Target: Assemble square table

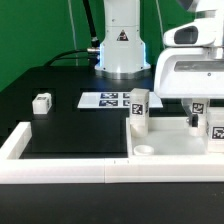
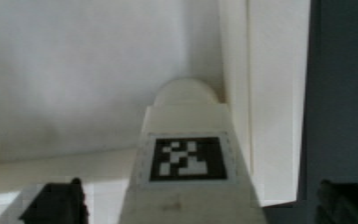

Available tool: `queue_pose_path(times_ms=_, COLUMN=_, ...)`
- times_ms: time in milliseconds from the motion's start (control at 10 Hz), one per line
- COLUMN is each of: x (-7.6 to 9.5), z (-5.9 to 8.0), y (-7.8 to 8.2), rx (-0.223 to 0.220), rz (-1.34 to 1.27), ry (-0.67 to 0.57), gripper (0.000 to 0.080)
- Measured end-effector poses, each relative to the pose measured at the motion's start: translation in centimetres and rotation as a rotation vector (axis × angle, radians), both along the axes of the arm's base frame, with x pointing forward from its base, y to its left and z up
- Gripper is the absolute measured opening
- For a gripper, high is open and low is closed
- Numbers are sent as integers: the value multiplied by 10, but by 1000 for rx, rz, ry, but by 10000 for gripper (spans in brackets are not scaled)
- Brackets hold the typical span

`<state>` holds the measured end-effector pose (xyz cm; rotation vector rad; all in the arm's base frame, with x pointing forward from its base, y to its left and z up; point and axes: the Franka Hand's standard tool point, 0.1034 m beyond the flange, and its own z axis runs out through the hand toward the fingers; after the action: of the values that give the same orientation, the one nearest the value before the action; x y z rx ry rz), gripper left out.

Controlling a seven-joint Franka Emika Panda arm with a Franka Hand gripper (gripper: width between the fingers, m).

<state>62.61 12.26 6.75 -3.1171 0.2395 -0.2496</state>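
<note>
The square tabletop (image 1: 180,146) looks like smooth white plastic with a faint sheen, and so do the leg blocks (image 1: 137,112). Their tags (image 2: 188,158) are matt black-and-white print. The table (image 1: 70,130) is matt black. The marker board (image 1: 105,99) looks like flat, matt sheet. The arm's base (image 1: 120,45) is glossy white.

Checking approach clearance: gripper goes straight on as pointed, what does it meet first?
Probably the tagged white leg, centred between the open gripper's fingertips, with the square tabletop behind it; depth unclear.
</note>
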Motion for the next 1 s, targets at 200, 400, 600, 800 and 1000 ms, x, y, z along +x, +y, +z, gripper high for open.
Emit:
queue_pose_path(times_ms=200, x=0, z=0, y=0, rx=12, rz=-67, ry=0, gripper=510)
queue_pose_path(times_ms=400, x=0, z=0, y=0, rx=36, rz=-209, ry=-1, gripper=288)
queue_pose_path(times_ms=600, x=0, z=0, y=0, rx=63, rz=-367, ry=0, gripper=288)
queue_pose_path(times_ms=800, x=-1, z=0, y=-2, rx=118, rz=-718, ry=13, gripper=288)
queue_pose_path(times_ms=1000, x=0, z=-1, y=-7, rx=235, rz=-1064, ry=55, gripper=288)
